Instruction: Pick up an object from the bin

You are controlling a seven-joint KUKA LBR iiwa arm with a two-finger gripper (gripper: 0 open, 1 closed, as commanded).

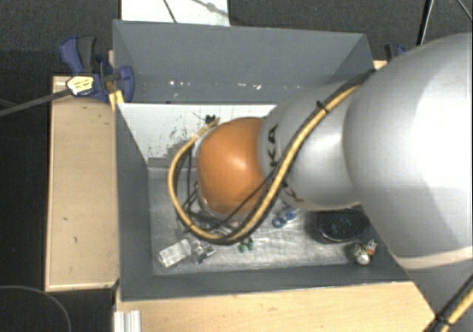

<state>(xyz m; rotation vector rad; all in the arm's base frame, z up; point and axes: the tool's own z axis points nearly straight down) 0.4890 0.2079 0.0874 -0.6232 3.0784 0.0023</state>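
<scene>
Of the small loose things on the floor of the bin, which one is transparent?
The clear plastic piece, the leftmost of all. The blue piece, the green bits and the black round thing lie further right and are coloured or dark.

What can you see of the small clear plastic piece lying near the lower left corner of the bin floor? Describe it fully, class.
The clear plastic piece is small, see-through and blocky, and looks like hard moulded plastic. It lies flat on the floor of the bin near the lower left corner, slightly slanted. At its right end sits a small dark bit; whether they touch is unclear. The arm's yellow cable loop passes just beyond it.
</scene>
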